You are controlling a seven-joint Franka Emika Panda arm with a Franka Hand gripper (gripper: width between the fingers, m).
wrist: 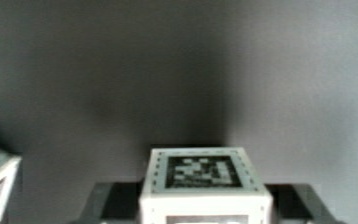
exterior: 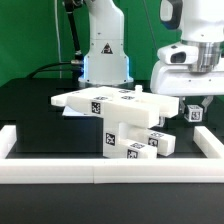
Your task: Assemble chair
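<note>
You are looking at the fingers (wrist: 119, 203) pinching a small cube (wrist: 202, 172) from both sides. In the wrist view the dark pads are sitting tight against its two flanks, and its tagged face is pointing up at the camera. They are closing narrow on the body, not on the tag. I judge this is meant to be keeping the marker readable and stopping the piece from twisting once you are lifting it.

In the exterior view the cube is sitting at the right of the frame, well apart from the rest of the chair. Whether it is resting on the dark desk (exterior: 30, 110) or hanging just clear of it, I cannot tell. The slab (exterior: 105, 99) is lying tilted across the middle of the frame, held up by the chair parts joined to it, with more blocks jutting toward the lower right. The partly built chair looks joined, not loosely stacked, so taking a loose outlying piece is sparing you from disturbing it. The white border rails (exterior: 110, 172) are fencing the front and sides of the desk.

The arm (exterior: 190, 50) is hanging in the upper right of the exterior view, with the wrist pointing straight down and the fingers standing vertical over the cube — a plain top-down grasp, square to its sides
</note>
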